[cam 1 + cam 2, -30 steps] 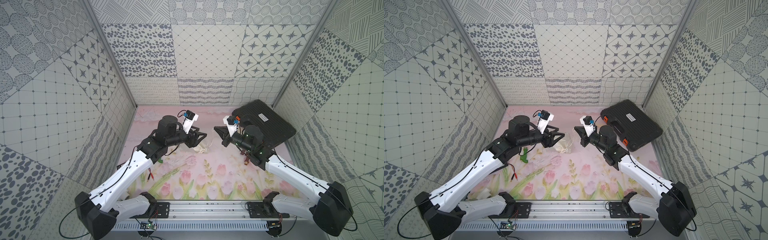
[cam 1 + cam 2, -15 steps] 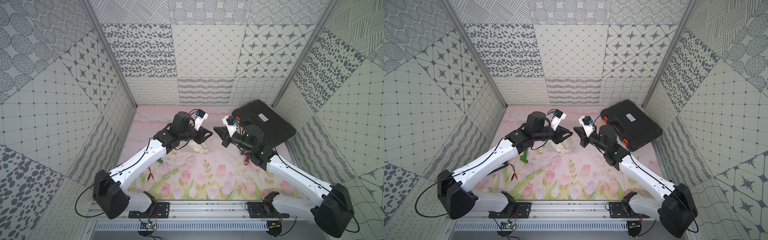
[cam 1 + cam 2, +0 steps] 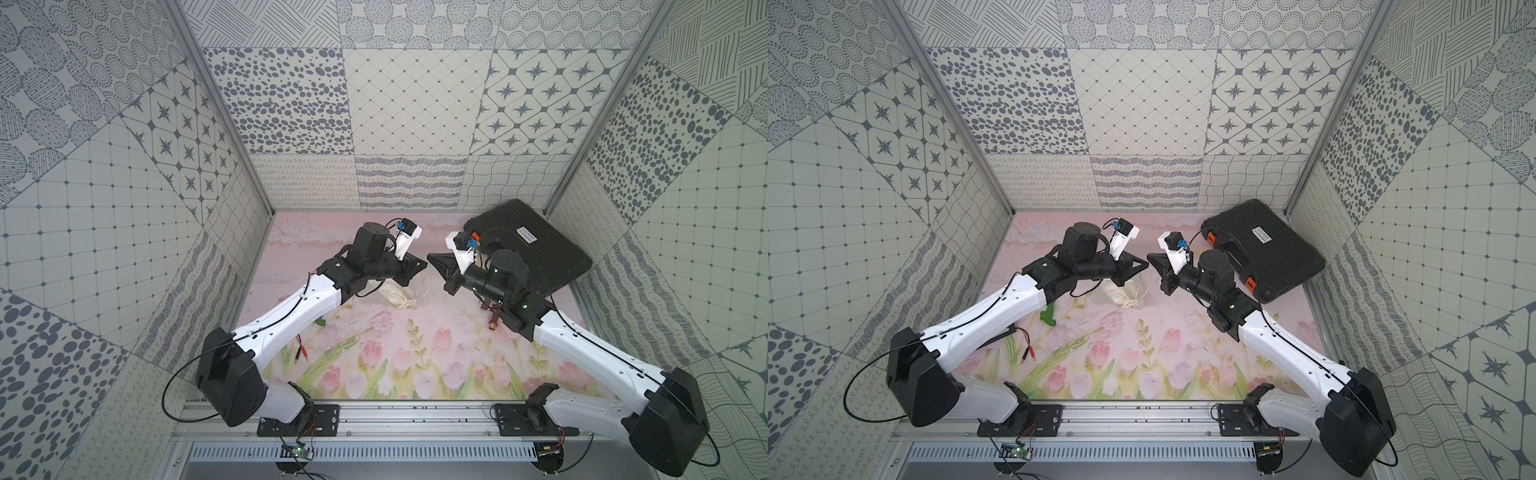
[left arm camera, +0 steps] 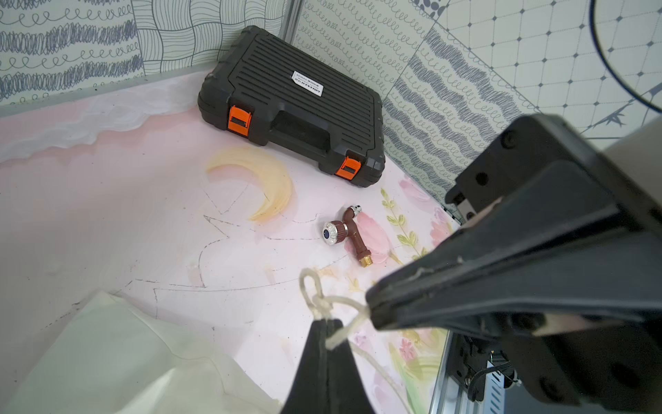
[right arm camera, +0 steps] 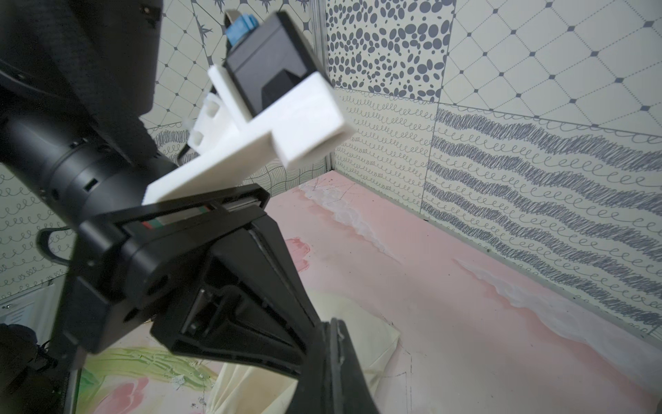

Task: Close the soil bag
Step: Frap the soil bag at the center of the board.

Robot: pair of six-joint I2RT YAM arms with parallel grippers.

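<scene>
Soil bag (image 3: 392, 296) lies on the table (image 3: 415, 357), in the far half and a little left of centre. It shows in both top views, with its bunched neck turned toward the near right. The left claw (image 4: 324, 322) hangs well above that neck. Its jaws are pressed together, and the bag's knotted white cord (image 4: 316, 300) comes out right at their tip, so it looks pinched there. The right claw (image 4: 372, 310) meets it almost tip to tip from the right, jaws also together. A loop of the cord runs up against its point, but I can't tell whether it grips the cord or only touches it. Both arms reach in from the near rail. A black case (image 3: 528, 253) sits in the far right corner, well apart from the bag. A brown tap fitting (image 4: 349, 233) lies on the table between the case and the claws. Near the left arm are a green piece (image 3: 1048, 316) and two leads, one red-tipped and one black-tipped.
</scene>
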